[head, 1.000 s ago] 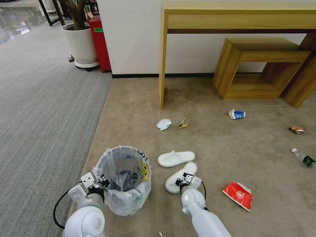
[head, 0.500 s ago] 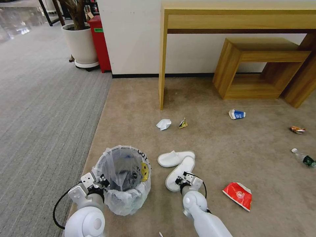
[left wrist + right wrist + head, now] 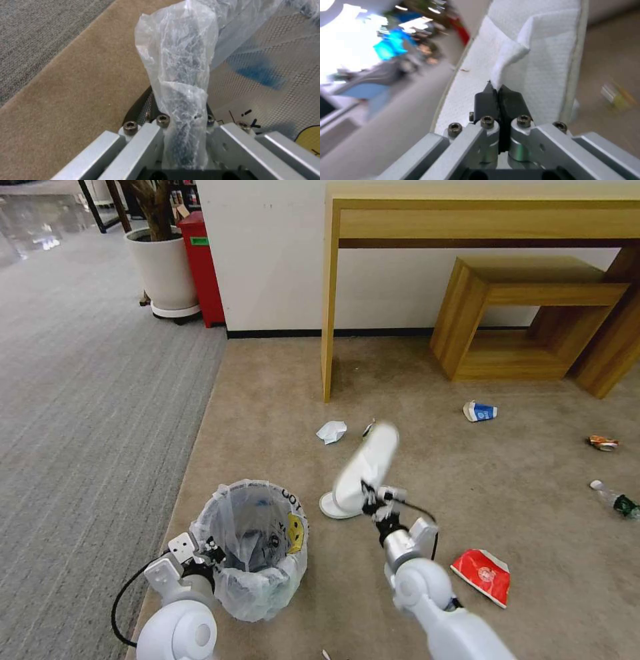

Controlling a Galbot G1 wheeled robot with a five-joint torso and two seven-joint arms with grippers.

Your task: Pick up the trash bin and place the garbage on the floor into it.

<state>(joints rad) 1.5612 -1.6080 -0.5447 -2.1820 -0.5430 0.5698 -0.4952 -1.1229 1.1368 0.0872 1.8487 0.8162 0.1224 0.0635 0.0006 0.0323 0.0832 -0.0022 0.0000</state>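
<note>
My right gripper [image 3: 371, 499] pinches the strap of a white slipper [image 3: 365, 469], lifted off the beige floor [image 3: 427, 473] just right of the trash bin [image 3: 257, 547]. My left gripper [image 3: 208, 550] clamps the bin's near rim through its plastic liner [image 3: 180, 75]. A second slipper [image 3: 328, 507] lies beneath the raised one; a red snack bag [image 3: 483, 575] sits farther right of the bin.

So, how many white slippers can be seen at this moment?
2. One slipper is lifted off the floor, pinched by its strap in the right hand. The other slipper lies on the carpet just beneath it, mostly hidden.
</note>
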